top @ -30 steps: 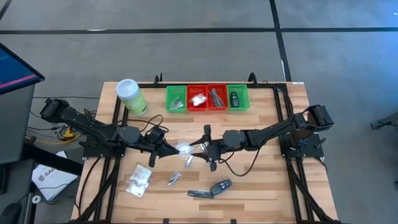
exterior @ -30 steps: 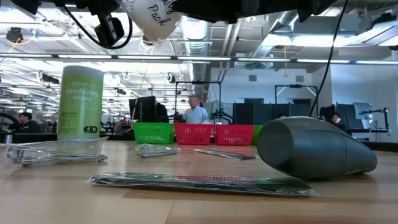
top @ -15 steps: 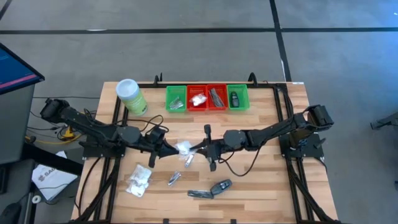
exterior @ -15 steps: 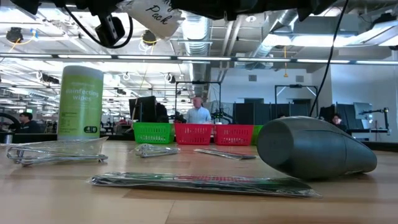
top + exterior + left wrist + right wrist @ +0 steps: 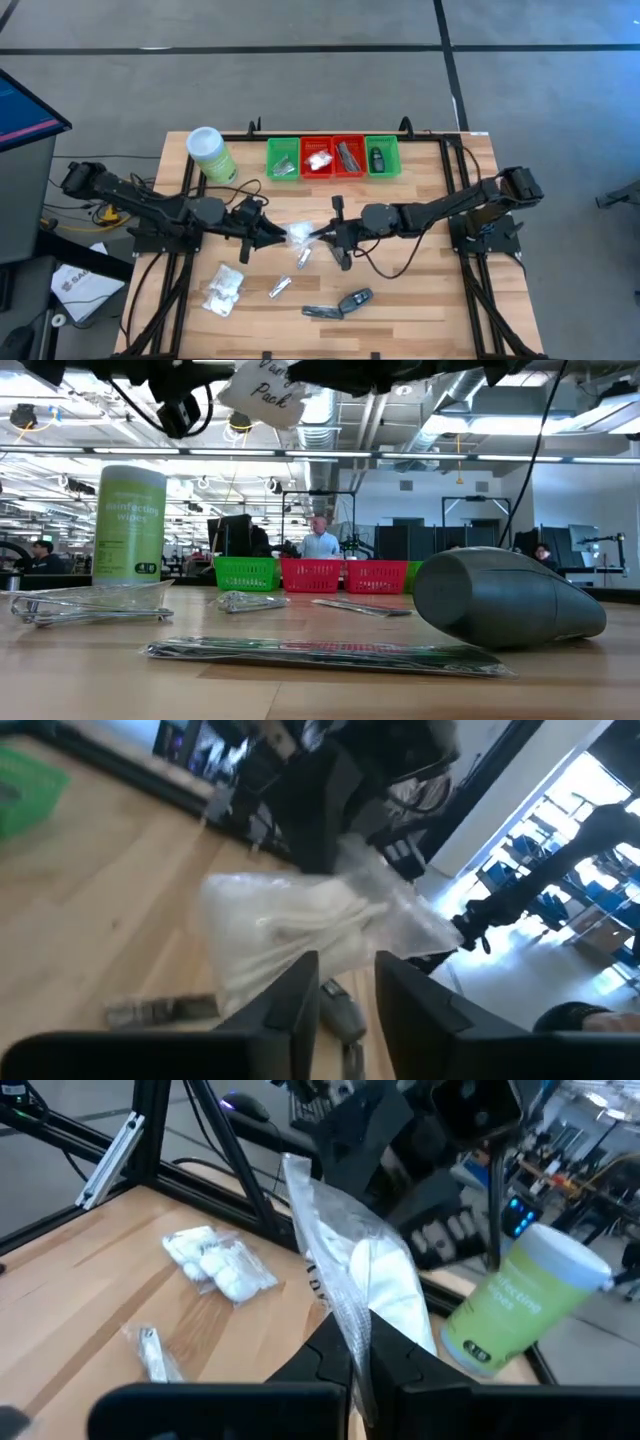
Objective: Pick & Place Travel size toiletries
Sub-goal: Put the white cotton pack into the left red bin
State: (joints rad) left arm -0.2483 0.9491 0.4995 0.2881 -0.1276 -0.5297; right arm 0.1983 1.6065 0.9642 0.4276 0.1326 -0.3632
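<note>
The right gripper (image 5: 322,236) is pinching the clear edge of a white puffy packet (image 5: 298,235) and holding it in the air above the middle of the table (image 5: 430,300). The left gripper (image 5: 272,234) is at the packet's other side with its fingers a little apart, so I judge a handover is happening. Some toiletries are lying in the red and green trays (image 5: 333,157) already. Another white packet (image 5: 222,290), two foil sachets (image 5: 280,288) and dark pieces (image 5: 340,304) are waiting on the table.

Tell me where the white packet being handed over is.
In the high view, the white packet hangs above mid-table between the left tool and right tool, which pinches its edge, just above a small foil sachet.
</note>
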